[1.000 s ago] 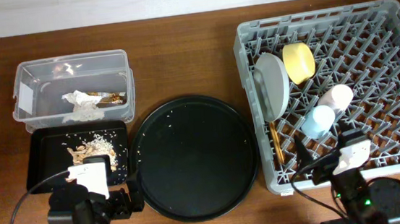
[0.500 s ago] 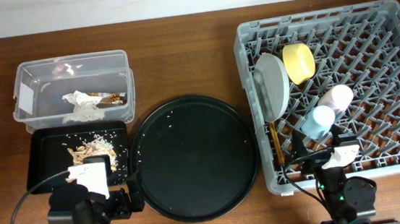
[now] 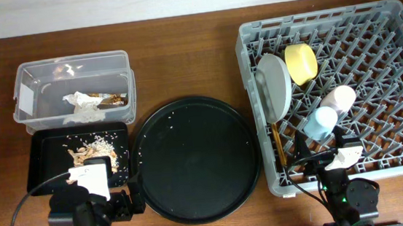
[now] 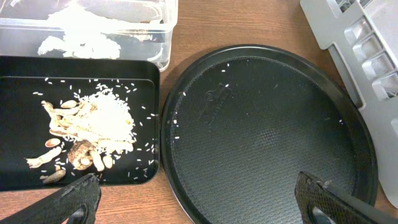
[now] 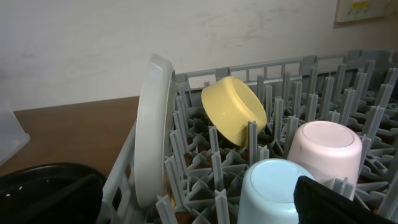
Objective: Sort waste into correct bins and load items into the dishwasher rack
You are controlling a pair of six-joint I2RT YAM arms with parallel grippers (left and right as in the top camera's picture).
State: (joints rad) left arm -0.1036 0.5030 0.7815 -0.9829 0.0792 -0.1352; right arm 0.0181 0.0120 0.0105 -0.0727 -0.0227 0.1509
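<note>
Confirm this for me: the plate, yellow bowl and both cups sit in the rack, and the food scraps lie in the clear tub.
Wrong on one point: the food scraps lie in the shallow black tray, not the clear tub; the overhead view shows it. The plate, yellow bowl, pink cup and blue cup do sit in the rack.

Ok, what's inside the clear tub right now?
Crumpled white napkins and a gold foil wrapper lie in the tub. Anything beneath the napkins is covered and cannot be seen.
</note>
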